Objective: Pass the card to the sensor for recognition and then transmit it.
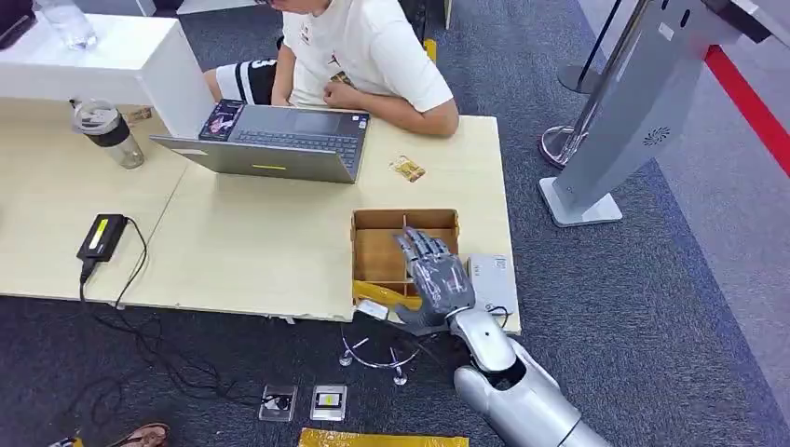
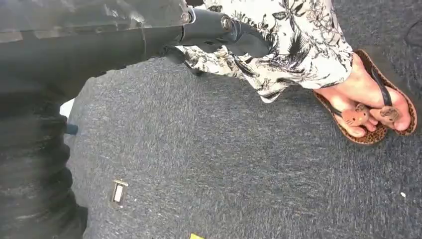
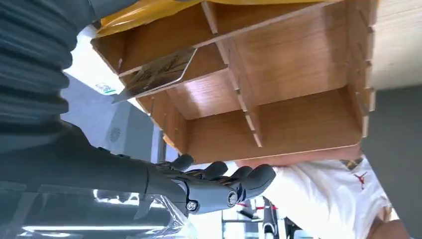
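One card [image 3: 159, 74] leans inside a near compartment of the divided wooden box [image 1: 373, 223] on the pale table [image 1: 242, 242]. Right hand [image 1: 433, 275] hovers above the box, fingers apart, holding nothing. Advisable: lower squarely, pinch the card's free edge. Left hand is open and empty. Grey sensor unit [image 1: 491, 279] is partly hidden behind the hand.

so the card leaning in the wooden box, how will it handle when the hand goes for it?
Probably stiff: the card leans across its compartment of the wooden box without sagging. It looks thin and glossy, so likely light and slippery. Leaning on the divider, it may tip flat if the right hand nudges rather than pinches it.
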Controlling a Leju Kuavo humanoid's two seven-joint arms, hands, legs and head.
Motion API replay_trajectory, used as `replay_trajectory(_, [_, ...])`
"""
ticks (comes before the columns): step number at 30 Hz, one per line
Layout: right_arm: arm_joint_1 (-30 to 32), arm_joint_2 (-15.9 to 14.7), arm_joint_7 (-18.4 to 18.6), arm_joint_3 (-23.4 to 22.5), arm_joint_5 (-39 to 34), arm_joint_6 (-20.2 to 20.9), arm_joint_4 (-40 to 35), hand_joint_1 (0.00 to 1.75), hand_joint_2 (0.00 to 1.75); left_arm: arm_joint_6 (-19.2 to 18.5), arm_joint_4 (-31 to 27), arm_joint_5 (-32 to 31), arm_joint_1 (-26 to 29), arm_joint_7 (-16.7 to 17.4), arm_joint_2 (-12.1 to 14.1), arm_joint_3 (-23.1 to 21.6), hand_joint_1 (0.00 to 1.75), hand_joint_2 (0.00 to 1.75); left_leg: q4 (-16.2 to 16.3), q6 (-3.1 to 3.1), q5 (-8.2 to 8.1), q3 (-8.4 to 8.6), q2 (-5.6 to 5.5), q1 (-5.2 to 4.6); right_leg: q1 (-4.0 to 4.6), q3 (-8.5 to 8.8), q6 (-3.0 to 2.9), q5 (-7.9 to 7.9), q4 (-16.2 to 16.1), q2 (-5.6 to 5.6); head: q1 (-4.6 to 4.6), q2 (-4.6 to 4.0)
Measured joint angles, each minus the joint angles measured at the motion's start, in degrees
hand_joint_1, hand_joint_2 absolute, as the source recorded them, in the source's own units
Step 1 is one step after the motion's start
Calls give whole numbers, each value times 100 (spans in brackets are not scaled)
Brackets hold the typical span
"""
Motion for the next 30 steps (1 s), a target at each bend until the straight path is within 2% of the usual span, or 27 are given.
replay_trajectory(2, [-1,0,52,-26,65,26,0,0,175,2,-6,-22,1,0,0,0,0,175,0,0,0,0,0,0,0,0,0,0,0,0,0,0])
replay_trajectory(4, [-1,-2,76,-50,83,48,0,12,175,0,-22,-63,6,0,0,2,0,175,0,0,0,0,0,0,0,0,0,0,0,0,0,0])
replay_trajectory(5, [-1,-2,94,-63,85,63,0,12,175,-2,-35,-80,7,-4,2,2,0,175,0,0,0,0,0,0,0,0,0,0,0,0,0,0])
replay_trajectory(7, [-3,-4,111,-101,85,87,0,28,175,-6,-48,-122,8,-35,13,2,0,175,0,0,0,0,0,0,0,0,0,0,0,0,0,0])
replay_trajectory(11, [-3,-9,120,-122,85,92,0,31,175,-44,-52,-173,9,-74,28,2,0,175,0,0,0,0,0,0,0,0,0,0,0,0,0,0])
replay_trajectory(12, [-3,-11,120,-129,85,92,0,40,175,-46,-52,-179,10,-88,28,2,0,175,0,0,0,0,0,0,0,0,0,0,0,0,0,0])
replay_trajectory(13, [-2,-13,122,-129,85,90,0,56,175,-50,-59,-186,10,-96,31,2,0,175,0,0,0,0,0,0,0,0,0,0,0,0,0,0])
replay_trajectory(20, [-2,-15,170,-135,85,70,0,56,175,-57,-66,-218,10,-129,31,2,0,175,0,0,0,0,0,0,0,0,0,0,0,0,0,0])
replay_trajectory(23, [-2,-15,170,-140,85,68,0,72,175,-59,-66,-221,11,-131,31,2,0,175,0,0,0,0,0,0,0,0,0,0,0,0,0,0])
replay_trajectory(29, [-2,-15,170,-142,85,68,0,73,175,-59,-66,-221,11,-133,31,4,0,175,0,0,0,0,0,0,0,0,0,0,0,0,0,0])
replay_trajectory(30, [-2,-15,172,-148,85,66,0,84,175,-59,-68,-221,11,-136,31,4,0,175,0,0,0,0,0,0,0,0,0,0,0,0,0,0])
